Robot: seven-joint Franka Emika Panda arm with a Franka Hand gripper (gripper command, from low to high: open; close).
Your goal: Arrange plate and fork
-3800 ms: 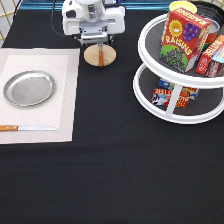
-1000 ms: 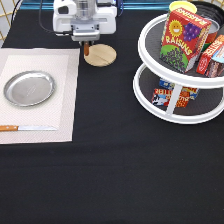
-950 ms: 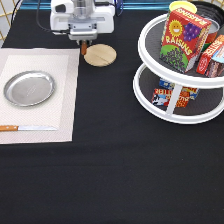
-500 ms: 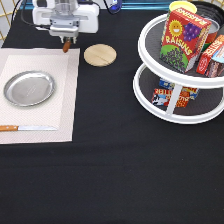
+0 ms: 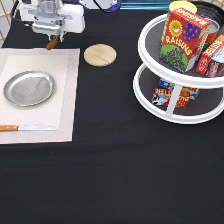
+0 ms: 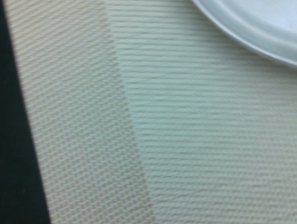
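Note:
The silver plate lies on the beige placemat at the exterior view's left; its rim also shows in the wrist view. My gripper hangs above the placemat's top edge, up and to the right of the plate. It is shut on the fork, of which only a brown wooden end sticks out below the hand. The tines are hidden.
A wooden-handled knife lies along the placemat's bottom edge. A round light-wood disc sits on the black cloth to the right of the placemat. A white two-tier stand with food boxes fills the exterior view's right.
My gripper has moved left from above the wooden disc to the placemat's top edge, carrying the brown-handled fork with it. Plate, knife and disc have not moved.

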